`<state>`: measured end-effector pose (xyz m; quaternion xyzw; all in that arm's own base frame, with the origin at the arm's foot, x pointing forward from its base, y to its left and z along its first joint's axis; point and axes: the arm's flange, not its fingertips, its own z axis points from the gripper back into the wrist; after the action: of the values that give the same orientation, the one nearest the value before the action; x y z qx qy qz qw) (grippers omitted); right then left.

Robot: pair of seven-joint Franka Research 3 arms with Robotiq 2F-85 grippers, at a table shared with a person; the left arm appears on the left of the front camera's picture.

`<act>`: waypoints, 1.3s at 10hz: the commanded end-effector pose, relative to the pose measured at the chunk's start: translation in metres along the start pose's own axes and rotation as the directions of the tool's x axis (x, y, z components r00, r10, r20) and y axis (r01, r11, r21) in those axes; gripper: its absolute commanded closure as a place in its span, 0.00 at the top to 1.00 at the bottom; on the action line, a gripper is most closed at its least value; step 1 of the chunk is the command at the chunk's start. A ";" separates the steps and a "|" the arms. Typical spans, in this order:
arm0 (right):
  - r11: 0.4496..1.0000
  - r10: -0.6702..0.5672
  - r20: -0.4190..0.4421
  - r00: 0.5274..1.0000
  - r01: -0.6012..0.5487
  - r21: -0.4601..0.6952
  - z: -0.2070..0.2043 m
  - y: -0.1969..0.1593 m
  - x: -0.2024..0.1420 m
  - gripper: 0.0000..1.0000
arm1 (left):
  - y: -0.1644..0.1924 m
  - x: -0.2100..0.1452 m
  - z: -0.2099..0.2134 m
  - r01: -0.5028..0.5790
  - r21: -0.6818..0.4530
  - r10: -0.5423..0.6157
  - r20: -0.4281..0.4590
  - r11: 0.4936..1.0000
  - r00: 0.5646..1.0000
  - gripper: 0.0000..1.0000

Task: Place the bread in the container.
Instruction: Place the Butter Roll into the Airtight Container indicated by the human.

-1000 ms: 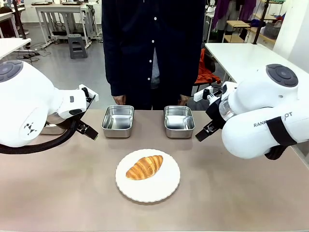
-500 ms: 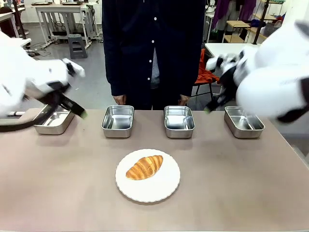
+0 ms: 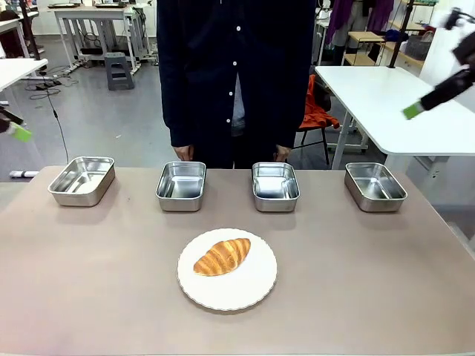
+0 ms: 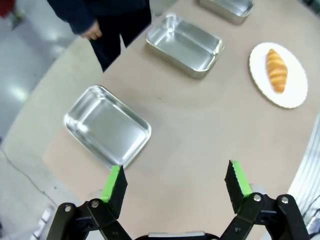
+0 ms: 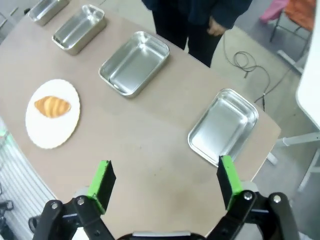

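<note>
The bread (image 3: 222,256) is a golden-brown croissant lying on a round white plate (image 3: 252,285) at the table's near middle. Several look-alike steel containers stand in a row behind it, at far left (image 3: 82,180), left of centre (image 3: 181,185), right of centre (image 3: 275,186) and far right (image 3: 375,186); all look empty. My left gripper (image 4: 176,181) hangs open high over the table's left end, above a container (image 4: 107,126), with the bread (image 4: 276,70) far off. My right gripper (image 5: 165,181) hangs open high over the right end, near a container (image 5: 223,126), the bread (image 5: 52,106) well away.
A person stands at the far edge behind the two middle trays, hands (image 3: 183,153) hanging at table height. In the front view one green left fingertip (image 3: 20,133) shows at the left border and a right fingertip (image 3: 412,111) at upper right. A white table (image 3: 386,96) stands behind right.
Both arms have risen and swung outward from over the table, left arm to the left and right arm to the right, uncovering the two outer trays. Bread and plate have not moved.
</note>
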<state>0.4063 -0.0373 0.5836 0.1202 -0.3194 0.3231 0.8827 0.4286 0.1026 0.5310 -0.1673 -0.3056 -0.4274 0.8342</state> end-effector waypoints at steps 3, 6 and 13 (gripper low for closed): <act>1.000 0.000 0.000 1.000 0.000 0.000 0.000 0.000 0.000 1.00 | 0.010 -0.018 0.011 0.012 0.020 -0.013 0.047 1.000 0.999 1.00; 1.000 0.000 0.000 1.000 0.000 0.000 0.000 0.000 0.000 1.00 | 0.014 -0.026 0.014 -0.016 0.055 0.013 0.048 0.998 0.999 1.00; 0.999 0.014 0.182 0.983 -0.023 0.046 0.030 -0.051 -0.025 1.00 | 0.034 -0.070 0.092 -0.112 0.141 0.072 0.267 0.984 0.961 1.00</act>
<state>0.4056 -0.0973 0.5878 0.1551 -0.3779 0.3157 0.8564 0.3909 0.2168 0.5549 -0.1632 -0.4217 -0.3314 0.8281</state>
